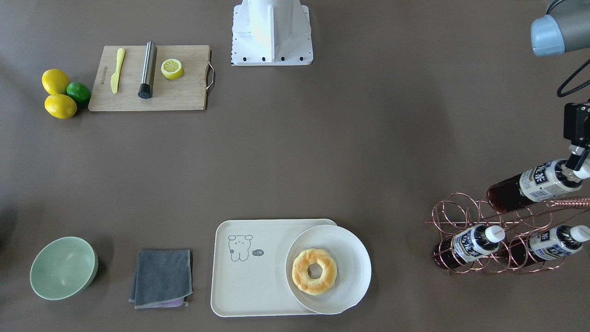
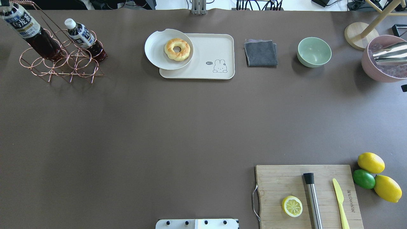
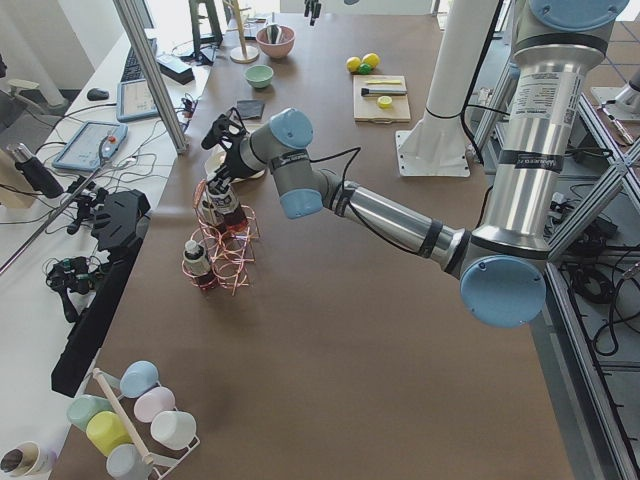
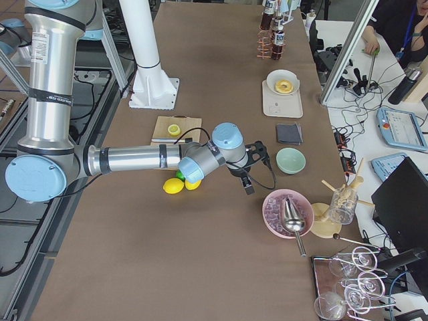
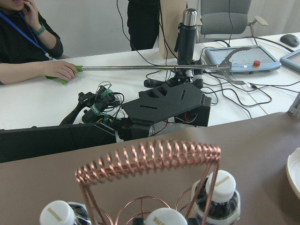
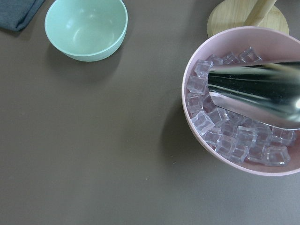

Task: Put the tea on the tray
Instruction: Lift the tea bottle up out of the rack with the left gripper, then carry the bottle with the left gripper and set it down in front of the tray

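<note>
The left gripper [image 1: 575, 165] sits at the neck of the tea [image 1: 534, 183], which is tilted atop the copper rack [image 1: 461, 216] above two other bottles [image 1: 470, 242]; it clamps the bottle. A plate [image 1: 355, 263] holding a doughnut [image 1: 315, 271] crowds the tray [image 1: 249, 286]. The right gripper [image 4: 249, 179] hangs near the ice bowl [image 4: 264, 214], wide open.

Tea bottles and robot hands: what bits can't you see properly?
Top tea bottle: cap cut by front view's right edge, but the left hand grips the bottle.
Right hand: only small in the right side view; it is open.
Left wrist view: only bottle tops show; the bottom edge cuts off the rest.
</note>
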You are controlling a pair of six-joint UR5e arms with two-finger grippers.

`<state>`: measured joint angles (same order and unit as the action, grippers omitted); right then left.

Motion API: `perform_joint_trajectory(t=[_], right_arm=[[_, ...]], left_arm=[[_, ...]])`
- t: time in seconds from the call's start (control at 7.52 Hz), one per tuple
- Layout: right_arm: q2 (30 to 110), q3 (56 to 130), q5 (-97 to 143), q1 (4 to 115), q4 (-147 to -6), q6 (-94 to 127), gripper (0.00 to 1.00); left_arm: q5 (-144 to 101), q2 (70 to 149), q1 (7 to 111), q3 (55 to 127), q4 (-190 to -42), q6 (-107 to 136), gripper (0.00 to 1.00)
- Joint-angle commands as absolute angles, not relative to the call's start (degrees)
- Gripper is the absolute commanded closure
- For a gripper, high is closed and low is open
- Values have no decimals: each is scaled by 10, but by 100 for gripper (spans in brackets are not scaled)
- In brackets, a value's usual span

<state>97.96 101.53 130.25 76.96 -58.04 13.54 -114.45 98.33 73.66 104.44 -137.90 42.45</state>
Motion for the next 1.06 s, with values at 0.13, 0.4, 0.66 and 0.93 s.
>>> perform_joint_trajectory(t=[0.13,0.4,0.66,0.93], right_arm=[[979,1017,1303,770,-580,134,0],[976,1022,1304,769,-579,134,0],[974,1025,1306,769,-579,134,0],[973,1025,1305,769,-579,134,0]], left_arm=[[-1179,1010,725,1103,-1366,426,100],[-1008,1054,524,1114,-1364,425,100],[-881,1150,404,1114,-1248,423,100],[-747,1214,287,1092,-1193,422,100]])
